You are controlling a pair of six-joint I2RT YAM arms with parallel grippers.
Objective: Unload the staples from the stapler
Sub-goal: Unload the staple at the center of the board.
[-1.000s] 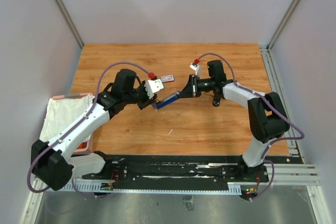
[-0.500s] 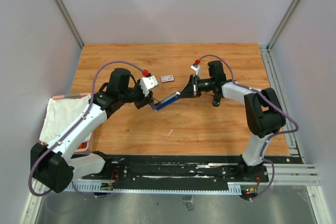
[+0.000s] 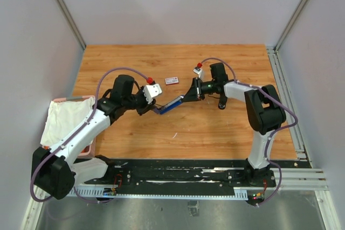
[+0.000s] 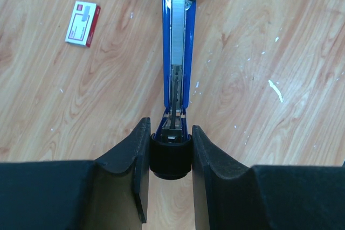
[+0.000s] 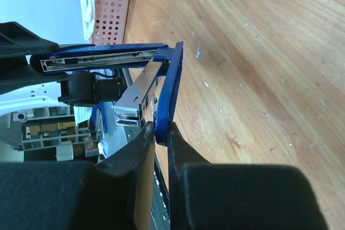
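A blue stapler (image 3: 168,104) hangs opened over the middle of the table, held between both grippers. In the left wrist view its magazine channel (image 4: 178,79) faces up, and a silvery strip of staples (image 4: 178,30) lies in the far half. My left gripper (image 4: 170,131) is shut on the stapler's black round front end (image 4: 171,157). My right gripper (image 5: 160,130) is shut on the thin blue arm (image 5: 168,87) that is swung away from the body. The silver metal magazine (image 5: 137,94) sits beside its left finger.
A small red-and-white flat box (image 3: 172,80) lies on the wood just behind the stapler. A pink perforated basket (image 3: 89,146) with a white cloth (image 3: 64,118) stands at the table's left edge. Grey walls close in the table on three sides.
The left gripper and the stapler have shifted slightly left and toward the near edge. The right gripper has dipped and turned slightly, still on the blue arm.
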